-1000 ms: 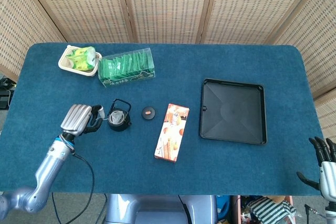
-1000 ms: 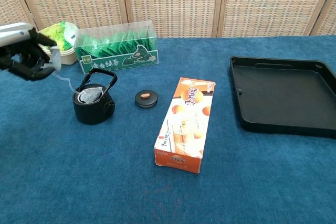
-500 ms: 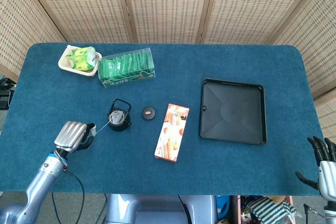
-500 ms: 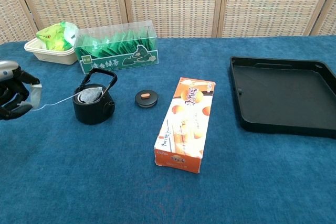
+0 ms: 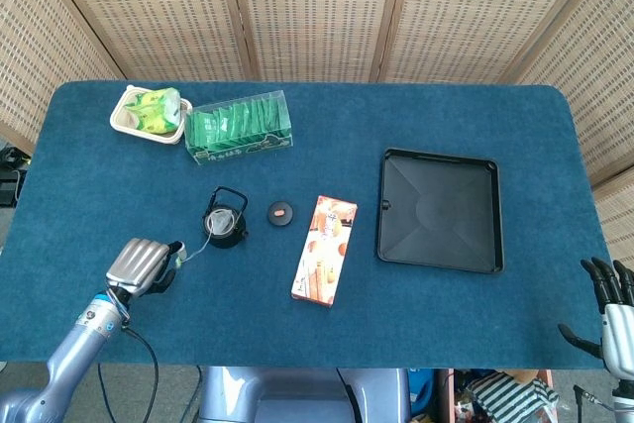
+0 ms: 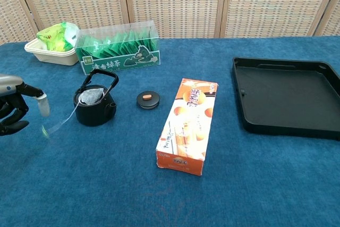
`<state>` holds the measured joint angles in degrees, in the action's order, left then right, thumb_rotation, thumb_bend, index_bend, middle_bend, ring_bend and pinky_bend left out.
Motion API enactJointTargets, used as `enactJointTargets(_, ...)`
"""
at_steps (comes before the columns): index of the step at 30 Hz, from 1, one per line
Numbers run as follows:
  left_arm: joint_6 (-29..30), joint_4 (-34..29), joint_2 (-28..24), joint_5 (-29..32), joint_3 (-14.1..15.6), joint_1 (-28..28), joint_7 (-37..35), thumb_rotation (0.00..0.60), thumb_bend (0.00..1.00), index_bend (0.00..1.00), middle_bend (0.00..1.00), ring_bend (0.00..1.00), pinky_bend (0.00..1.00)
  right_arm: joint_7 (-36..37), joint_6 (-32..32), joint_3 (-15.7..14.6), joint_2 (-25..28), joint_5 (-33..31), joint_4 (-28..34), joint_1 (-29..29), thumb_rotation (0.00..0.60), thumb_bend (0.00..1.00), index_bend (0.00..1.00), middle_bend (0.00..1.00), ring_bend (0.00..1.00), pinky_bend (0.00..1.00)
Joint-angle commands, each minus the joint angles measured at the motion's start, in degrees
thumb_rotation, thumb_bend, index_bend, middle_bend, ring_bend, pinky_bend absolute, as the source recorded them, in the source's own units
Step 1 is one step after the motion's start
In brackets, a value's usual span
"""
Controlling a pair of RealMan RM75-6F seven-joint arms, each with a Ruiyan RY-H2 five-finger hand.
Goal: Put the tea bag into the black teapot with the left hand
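Observation:
The black teapot (image 5: 223,219) (image 6: 94,106) stands lidless on the blue table, left of centre. The tea bag (image 6: 91,97) lies inside its mouth. A thin string (image 6: 64,119) runs slack from the pot toward my left hand (image 5: 140,265) (image 6: 11,109), which hovers low to the pot's left with its fingers spread. The paper tag (image 6: 43,104) shows blurred just off the fingertips, with no finger closed on it. My right hand (image 5: 609,296) hangs at the table's near right corner, fingers apart and empty.
The pot's lid (image 5: 280,213) lies right of the pot. An orange snack box (image 5: 325,249) lies right of the lid, and a black tray (image 5: 475,255) sits to the right. A clear box of green tea bags (image 5: 239,127) and a white bowl (image 5: 125,122) stand at the back left.
My left hand drew back from the pot toward the near left, first pulling the string taut. Now the string hangs slack, the fingers have spread and the tag is off them.

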<state>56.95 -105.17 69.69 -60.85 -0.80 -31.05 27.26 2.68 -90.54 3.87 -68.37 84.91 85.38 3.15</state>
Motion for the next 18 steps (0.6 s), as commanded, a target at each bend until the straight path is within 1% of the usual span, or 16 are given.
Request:
enactJointTargets(1, -2.5, -1.8, -1.6, 3.3, 0.3, -1.9, 2.0, 0.6, 0.53, 0.17, 0.76, 0.73, 0.69, 0.2, 0.1, 0.1, 0.0, 0.0, -0.2, -0.1, 0.6, 0.02, 0.16, 0.2, 0.01, 0.12)
enactJointTargets(4, -2.4, -2.2, -1.8, 3.8, -0.2, -2.4, 1.8, 0.6, 0.53, 0.13, 0.76, 0.73, 0.69, 0.5, 0.2, 0.1, -0.1, 0.0, -0.4, -0.2, 0.6, 0.02, 0.16, 0.2, 0.01, 0.12)
enactJointTargets(7, -2.2, -1.2, -1.3, 3.7, -1.3, -2.8, -0.1, 0.6, 0.53, 0.12, 0.76, 0.73, 0.69, 0.6, 0.5, 0.1, -0.2, 0.0, -0.6, -0.3, 0.6, 0.02, 0.16, 0.2, 0.01, 0.12)
enactJointTargets(10, -4.1, 0.4, -0.9, 4.8, -2.2, -4.1, -1.4, 0.6, 0.53, 0.11, 0.76, 0.73, 0.69, 0.8, 0.5, 0.2, -0.3, 0.0, -0.8, -0.4, 0.6, 0.02, 0.16, 0.2, 0.01, 0.12)
enactJointTargets(13, -5.8, 1.6, -0.7, 5.8, -2.4, -5.4, -1.2, 0.6, 0.54, 0.1, 0.76, 0.74, 0.69, 0.9, 0.6, 0.1, -0.3, -0.1, -0.9, -0.4, 0.6, 0.02, 0.16, 0.2, 0.01, 0.12)
enactJointTargets(18, -8.3, 2.8, 0.3, 8.0, -2.4, -7.9, -0.2, 0.6, 0.6, 0.1, 0.77, 0.74, 0.69, 1.0, 0.7, 0.0, -0.4, -0.4, -1.0, -0.2, 0.6, 0.02, 0.16, 0.2, 0.01, 0.12)
